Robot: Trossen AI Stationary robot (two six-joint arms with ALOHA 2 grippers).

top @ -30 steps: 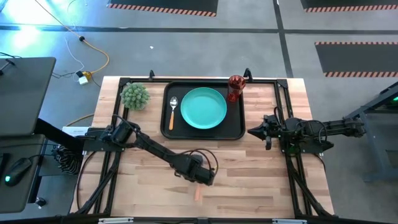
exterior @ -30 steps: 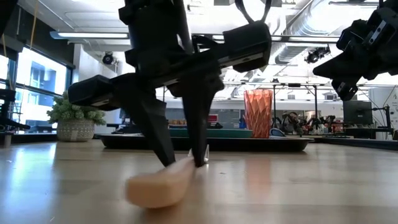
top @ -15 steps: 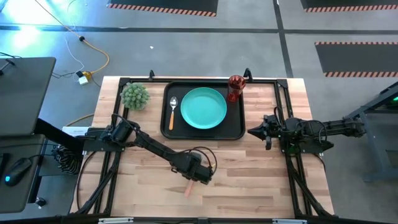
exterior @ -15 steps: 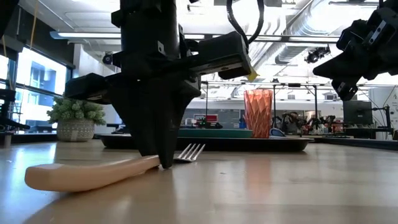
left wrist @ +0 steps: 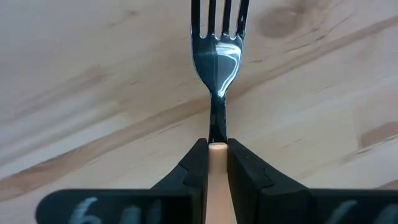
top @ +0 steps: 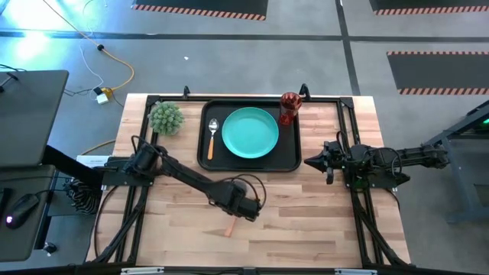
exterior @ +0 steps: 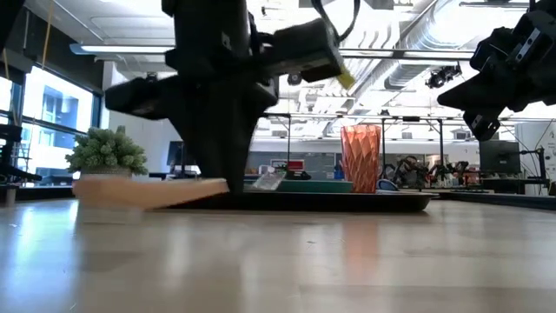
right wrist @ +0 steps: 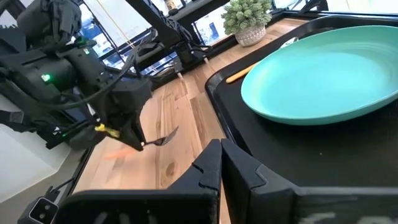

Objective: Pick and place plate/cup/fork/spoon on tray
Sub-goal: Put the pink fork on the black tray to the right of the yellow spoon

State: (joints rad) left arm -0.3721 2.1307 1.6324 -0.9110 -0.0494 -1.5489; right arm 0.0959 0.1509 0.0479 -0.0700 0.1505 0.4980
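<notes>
The fork [exterior: 165, 190], with an orange-tan handle and silver tines [left wrist: 217, 18], is held above the wood table by my left gripper [top: 243, 206], which is shut on it near the table's middle front. The black tray [top: 289, 149] at the far middle holds the turquoise plate [top: 250, 131] and the spoon [top: 212, 137]; the dark-red cup [top: 289, 107] stands at the tray's far right corner. My right gripper [top: 315, 162] is shut and empty, right of the tray. My left gripper pinches the fork between its two fingers [left wrist: 196, 163] at the tine end of the handle [left wrist: 217, 149], where it meets the metal neck. The fingers come from above, pointing down [exterior: 228, 174]. The fork is about level and clear of the table, its handle [top: 228, 229] sticking out toward the near edge.
A small potted plant [top: 166, 118] stands left of the tray. Bare wood [top: 306, 221] lies between the tray and the near edge. The tray has free black floor [right wrist: 249, 143] at the plate's near side. Black frame rails [top: 351, 130] run along the table's sides.
My left gripper has shut on the fork, which lay on the table, and has gone up with it. The fork first turned on the table, its handle swinging toward the left; now it hangs about level, clear of the wood.
</notes>
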